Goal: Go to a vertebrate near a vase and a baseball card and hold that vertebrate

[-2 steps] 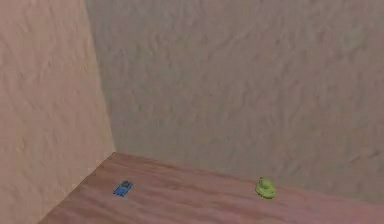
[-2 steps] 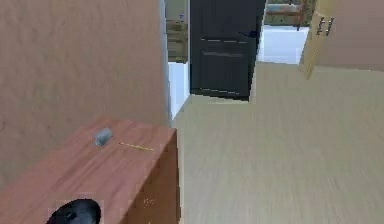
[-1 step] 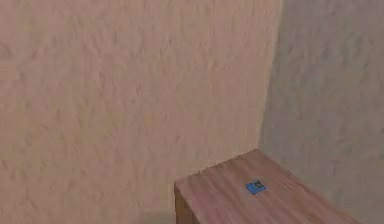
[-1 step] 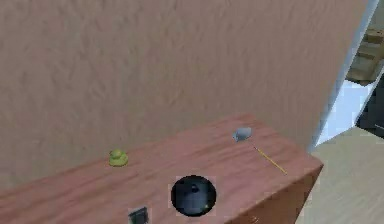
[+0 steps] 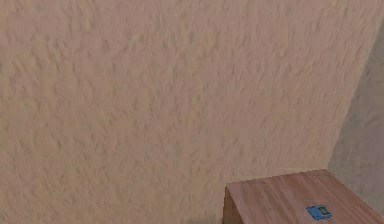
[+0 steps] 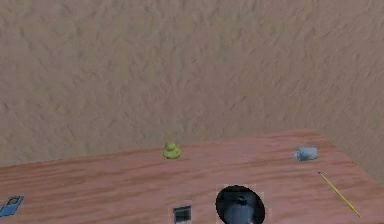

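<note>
A small yellow-green figure (image 6: 172, 151) stands on the wooden tabletop (image 6: 120, 180), toward its far edge by the wall. A round black thing with a greyer middle (image 6: 240, 205) sits at the arm side view's bottom edge, just right of the middle. Left of it lies a small dark square with a light border (image 6: 181, 213). A small blue card (image 6: 12, 205) lies at the arm side view's left edge. It shows again as a blue card (image 5: 319, 211) on the table corner (image 5: 270, 200) at the forward view's lower right.
A pale blue-grey lump (image 6: 305, 154) lies on the table's right part, with a thin yellow pencil (image 6: 340, 192) nearer the right edge. A rough beige wall (image 5: 170, 90) stands close ahead, and the same kind of wall (image 6: 190, 60) rises behind the table.
</note>
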